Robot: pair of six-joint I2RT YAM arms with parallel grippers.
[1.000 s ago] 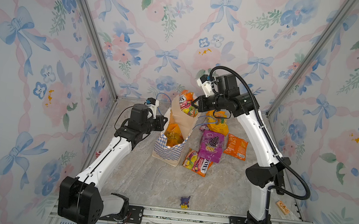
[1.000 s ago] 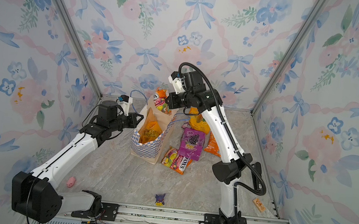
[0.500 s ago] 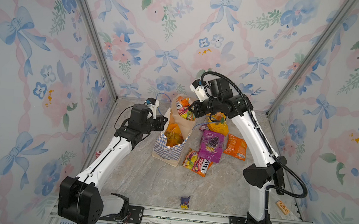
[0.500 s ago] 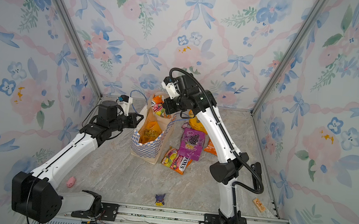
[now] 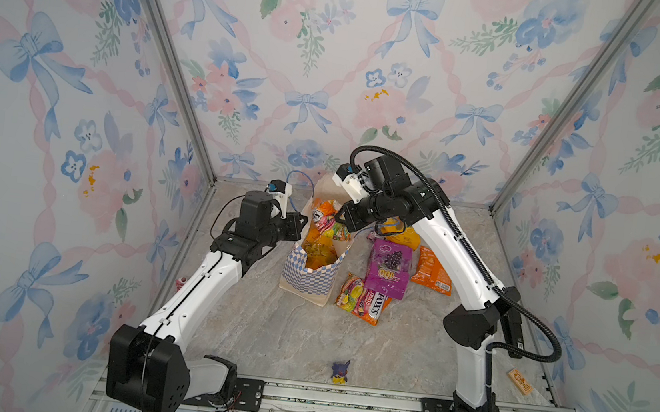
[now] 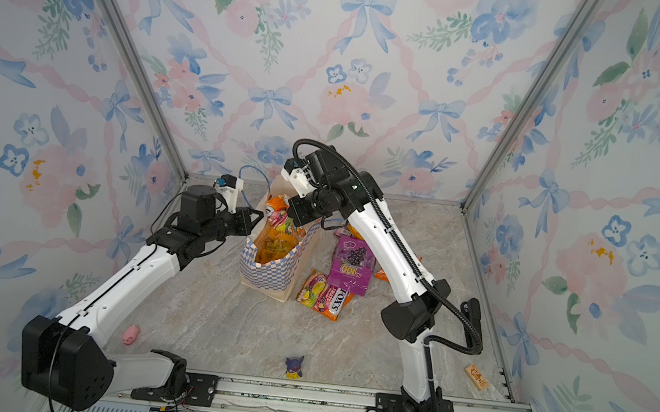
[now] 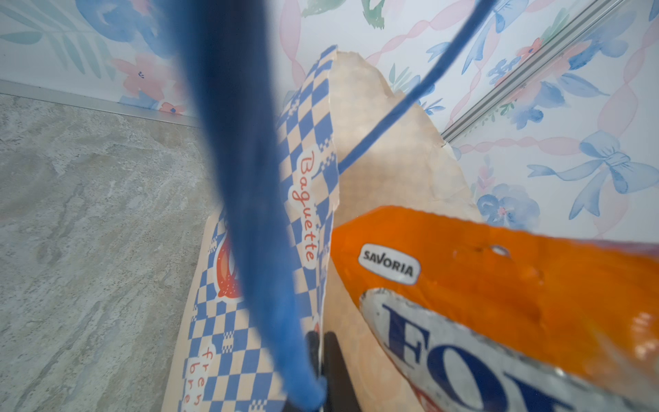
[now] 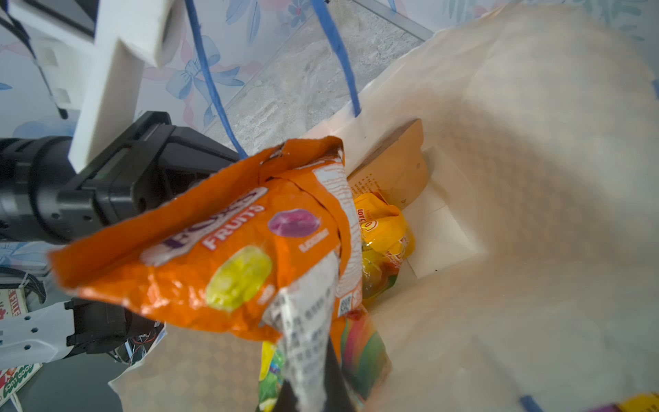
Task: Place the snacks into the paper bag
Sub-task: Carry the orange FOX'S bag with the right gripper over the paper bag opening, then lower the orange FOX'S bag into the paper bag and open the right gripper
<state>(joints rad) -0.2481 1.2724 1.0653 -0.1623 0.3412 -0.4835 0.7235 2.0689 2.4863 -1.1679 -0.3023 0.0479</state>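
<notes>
Four snacks (image 5: 388, 269) left on desk (image 5: 264, 334), right of paper bag (image 5: 306, 273). At least one yellow packet (image 8: 383, 228) inside already. Right gripper (image 5: 341, 220) clamped on orange fruit packet (image 5: 323, 219) over bag mouth, not yet dropped. Left gripper (image 5: 302, 226) pinched shut on bag's left rim.

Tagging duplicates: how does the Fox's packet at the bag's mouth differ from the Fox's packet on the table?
The held packet hangs crumpled from the right gripper at the paper bag mouth; the table packet lies flat beside the bag, not gripped. Both are orange with fruit print.
</notes>
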